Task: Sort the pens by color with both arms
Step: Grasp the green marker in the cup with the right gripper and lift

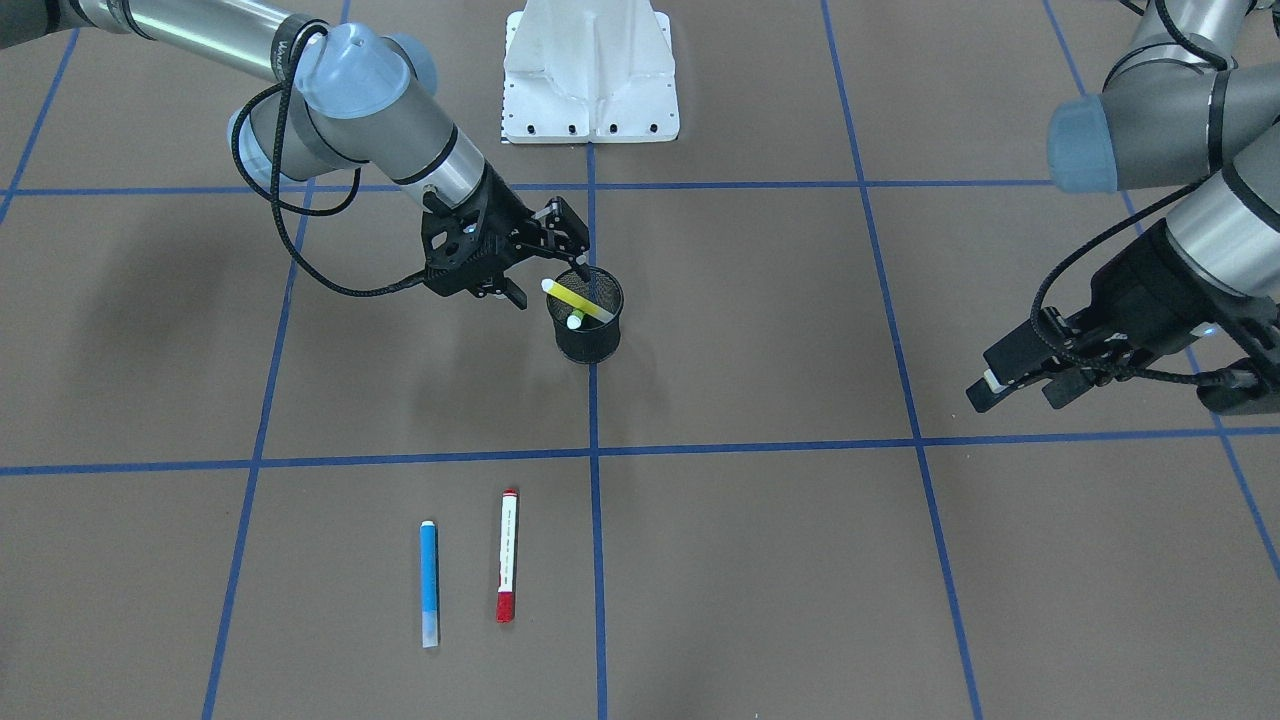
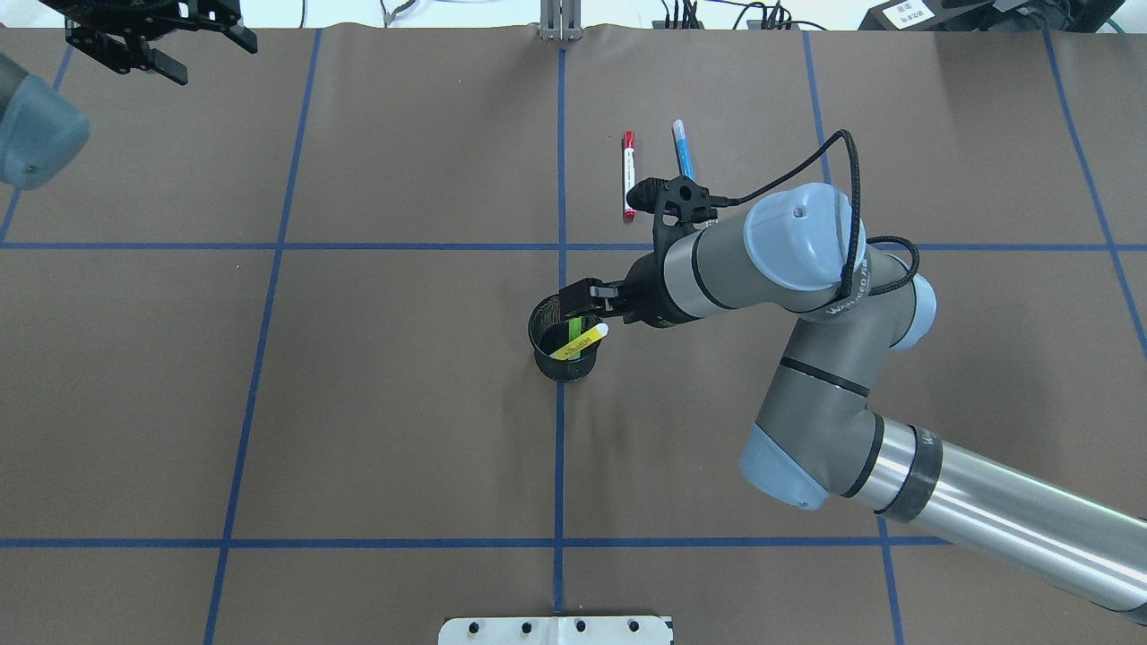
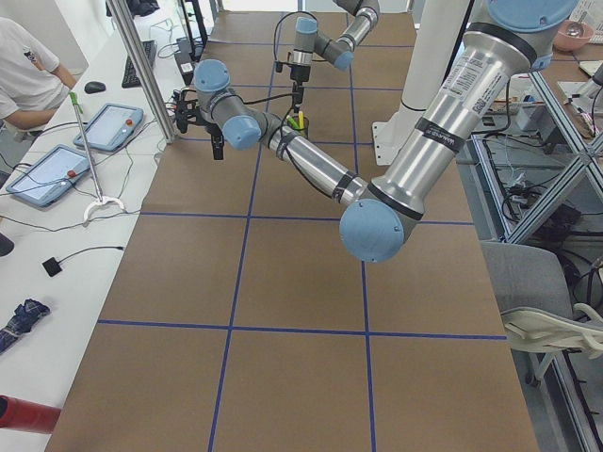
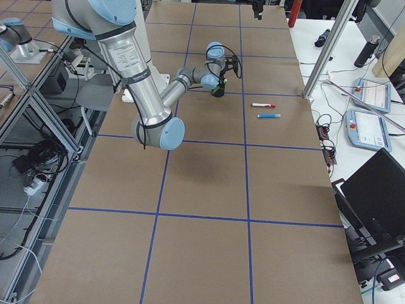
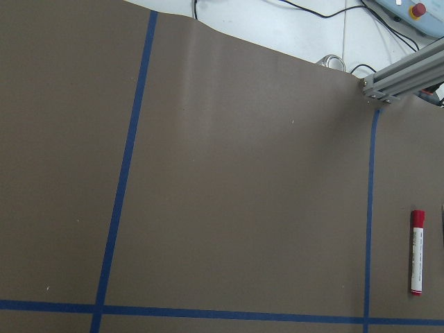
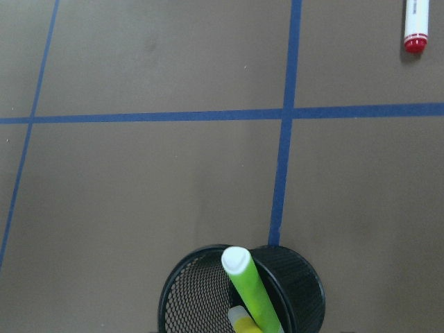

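**Two pens in the cup**

My right gripper [image 1: 549, 284] is at the black cup [image 1: 590, 345], fingers wide. The yellow pen [image 1: 585, 303] and green pen [image 1: 575, 320] lean inside. The blue pen [image 1: 429, 580] and red pen [image 1: 507, 570] lie on the table [image 1: 750, 350]. My left gripper [image 1: 1022, 390] is wide, empty.

Robotics lab. Broad brown surface [image 2: 403, 403] gridded with blue tape [image 2: 560, 448], two grey robot arms [image 2: 806, 385] with light blue joint caps, by a white mount [image 1: 590, 70]. Aluminium framing [image 3: 141, 75] along the sides, touch-screen control pendants [image 3: 110, 125] and a laptop [image 4: 380, 190] on white benches [image 3: 57, 217], cable bundles [image 4: 38, 158] on the floor, a person [image 3: 28, 75] in a white shirt at one bench.
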You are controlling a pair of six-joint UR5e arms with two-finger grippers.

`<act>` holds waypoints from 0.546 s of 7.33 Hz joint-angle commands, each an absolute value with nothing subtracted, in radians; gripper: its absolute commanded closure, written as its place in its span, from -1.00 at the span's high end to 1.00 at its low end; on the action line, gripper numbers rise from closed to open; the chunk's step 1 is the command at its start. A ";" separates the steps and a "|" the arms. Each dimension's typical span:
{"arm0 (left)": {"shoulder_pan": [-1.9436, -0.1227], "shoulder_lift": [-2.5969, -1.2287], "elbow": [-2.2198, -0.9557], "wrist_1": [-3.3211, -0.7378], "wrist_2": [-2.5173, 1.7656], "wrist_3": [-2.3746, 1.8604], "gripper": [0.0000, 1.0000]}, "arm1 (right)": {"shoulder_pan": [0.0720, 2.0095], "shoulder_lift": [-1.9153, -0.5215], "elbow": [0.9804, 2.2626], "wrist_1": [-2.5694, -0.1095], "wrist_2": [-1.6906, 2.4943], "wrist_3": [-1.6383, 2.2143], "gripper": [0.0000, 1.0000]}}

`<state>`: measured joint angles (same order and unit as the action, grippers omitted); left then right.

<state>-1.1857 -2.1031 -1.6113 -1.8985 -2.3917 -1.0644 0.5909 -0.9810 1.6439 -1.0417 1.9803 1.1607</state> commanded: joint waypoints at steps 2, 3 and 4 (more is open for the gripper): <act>-1.186 -2.103 -1.614 -1.899 -2.388 -1.068 0.98 | 0.664 -0.774 1.470 -1.304 2.161 0.978 0.59; -1.187 -2.103 -1.617 -1.901 -2.387 -1.068 0.98 | 0.673 -0.732 1.432 -1.378 2.202 0.935 0.55; -1.186 -2.092 -1.627 -1.901 -2.387 -1.069 0.98 | 0.699 -0.724 1.416 -1.446 2.289 0.881 0.54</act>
<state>-1.1864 -2.1003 -1.6181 -1.9000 -2.3875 -1.0678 0.6728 -0.7601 1.4544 -1.3482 2.1970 0.9480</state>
